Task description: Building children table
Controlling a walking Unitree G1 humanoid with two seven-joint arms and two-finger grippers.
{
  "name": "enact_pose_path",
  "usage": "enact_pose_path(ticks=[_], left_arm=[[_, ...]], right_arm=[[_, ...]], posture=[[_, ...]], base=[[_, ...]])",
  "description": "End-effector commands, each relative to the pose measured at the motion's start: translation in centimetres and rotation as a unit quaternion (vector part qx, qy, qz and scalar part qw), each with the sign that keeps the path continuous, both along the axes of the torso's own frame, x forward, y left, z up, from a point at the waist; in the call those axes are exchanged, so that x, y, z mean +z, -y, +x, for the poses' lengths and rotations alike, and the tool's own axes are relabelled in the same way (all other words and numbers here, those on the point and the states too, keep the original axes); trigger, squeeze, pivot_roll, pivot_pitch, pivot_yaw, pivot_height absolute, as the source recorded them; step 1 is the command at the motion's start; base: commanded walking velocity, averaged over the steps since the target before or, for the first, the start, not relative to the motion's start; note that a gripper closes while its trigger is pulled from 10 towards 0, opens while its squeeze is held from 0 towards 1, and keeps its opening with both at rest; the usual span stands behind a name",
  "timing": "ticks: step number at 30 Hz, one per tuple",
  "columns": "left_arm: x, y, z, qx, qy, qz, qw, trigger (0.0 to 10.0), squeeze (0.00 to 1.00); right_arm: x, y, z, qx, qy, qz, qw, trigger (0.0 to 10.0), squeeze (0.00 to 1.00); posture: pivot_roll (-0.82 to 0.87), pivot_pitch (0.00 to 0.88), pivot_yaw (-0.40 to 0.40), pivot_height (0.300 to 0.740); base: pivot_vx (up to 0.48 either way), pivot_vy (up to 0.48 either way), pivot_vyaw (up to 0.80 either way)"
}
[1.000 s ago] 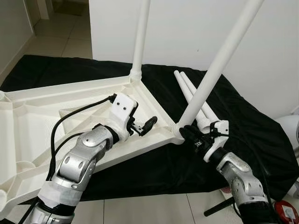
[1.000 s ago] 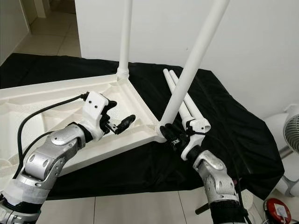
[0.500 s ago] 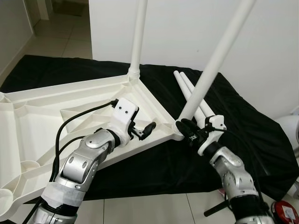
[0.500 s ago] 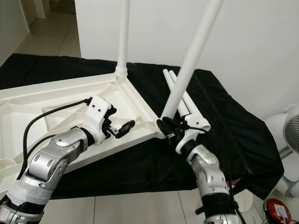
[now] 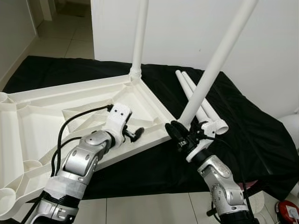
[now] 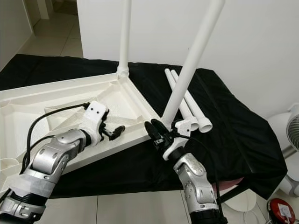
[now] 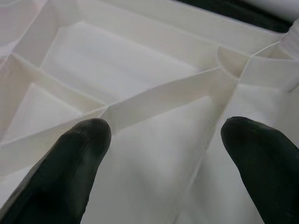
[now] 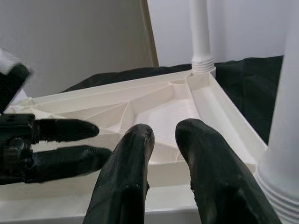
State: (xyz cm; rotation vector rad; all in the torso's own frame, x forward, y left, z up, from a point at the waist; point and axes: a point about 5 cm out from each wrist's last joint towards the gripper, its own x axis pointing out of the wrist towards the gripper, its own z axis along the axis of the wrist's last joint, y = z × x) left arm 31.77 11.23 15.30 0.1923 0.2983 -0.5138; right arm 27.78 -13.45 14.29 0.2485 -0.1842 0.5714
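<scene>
Floor: tiles, with a black cloth (image 5: 252, 140) spread over a table standing on them under a white wall.
Tabletop: white tabletop (image 5: 42, 126) lies upside down on the cloth, ribs facing up.
Fitted legs: far leg (image 5: 139, 32) stands in the far corner; near leg (image 5: 212, 70) stands tilted in the near corner socket.
Spare legs: two more legs (image 5: 198, 102) lie on the cloth, just beside the near corner.
Left gripper: left gripper (image 5: 134, 134) rests inside the tabletop near the front edge; its fingers (image 7: 74, 154) are apart, one on each side of a rib, holding nothing.
Right gripper: right gripper (image 5: 177, 133) is at the near corner, beside the foot of the near leg; its fingers (image 8: 135, 158) are almost together with a thin gap, and nothing is between them.
Change: one second ago the right gripper was against the leg foot from the right side; now it has come off to the front of the corner. The left gripper moved lower into the tabletop.
Meaning: I judge the near leg is released and stays in its socket alone. Two legs are still to fit.
</scene>
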Motion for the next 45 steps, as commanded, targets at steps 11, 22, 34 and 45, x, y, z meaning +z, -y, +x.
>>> enact_pose_path(ticks=[11, 22, 34, 45], left_arm=[[-1.2, -0.6, 0.0, -0.006, -0.036, 0.049, 0.998, 10.0, 0.0], [-2.0, -0.5, 0.1, -0.005, -0.07, 0.075, 0.995, 10.0, 0.0], [-0.3, 0.4, -0.3, -0.058, -0.045, 0.026, 0.997, 10.0, 0.0], [0.5, 1.3, -0.9, -0.102, -0.025, 0.007, 0.994, 10.0, 0.0]], right_arm=[[0.8, 2.8, -0.4, -0.05, 0.002, -0.016, 0.999, 10.0, 0.0], [1.3, 3.0, -0.1, -0.066, 0.006, -0.022, 0.998, 10.0, 0.0], [1.1, 3.1, 0.0, -0.065, 0.001, -0.023, 0.998, 10.0, 0.0], [0.6, 2.0, -0.5, -0.036, -0.006, -0.035, 0.999, 10.0, 0.0]], posture=[[-0.04, 0.0, -0.077, 0.74], [-0.05, 0.0, -0.072, 0.74], [-0.04, 0.0, -0.075, 0.74], [-0.04, 0.0, -0.078, 0.74]], base=[[0.0, 0.0, 0.0], [0.0, 0.0, 0.0], [0.0, 0.0, 0.0], [0.0, 0.0, 0.0]])
